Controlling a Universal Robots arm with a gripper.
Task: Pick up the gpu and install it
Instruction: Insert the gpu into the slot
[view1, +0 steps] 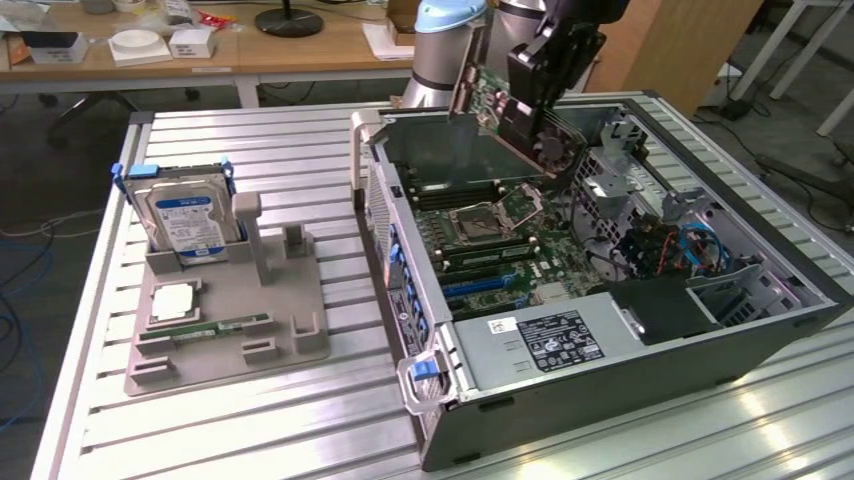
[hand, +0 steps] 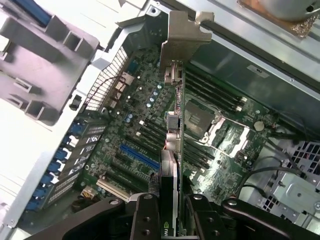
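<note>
**Now holding the gpu over the open case**

Right, my gripper (view1: 531, 85) is clamped on the gpu (view1: 491, 105), fingers (hand: 145, 215) pressed against its two flat faces. The card is off the table, hanging above the case (view1: 587, 380) and over the part of the motherboard (hand: 145, 115) near the processor socket (view1: 477, 222).

From the wrist view I see the gpu edge-on. Its long axis runs straight away from the gripper, and the silvery bracket (hand: 184, 35) is at the far end, close to the case's perforated wall. In the exterior view the card is tilted rather than level with the board.

What I'm watching is the offset. The blue slot (hand: 140, 157) lies on the board to one side of the card's edge, toward the case wall with the blue latches (hand: 50, 170), so by my reading the card isn't above it. The card isn't touching the board anywhere that I can make out.
</note>
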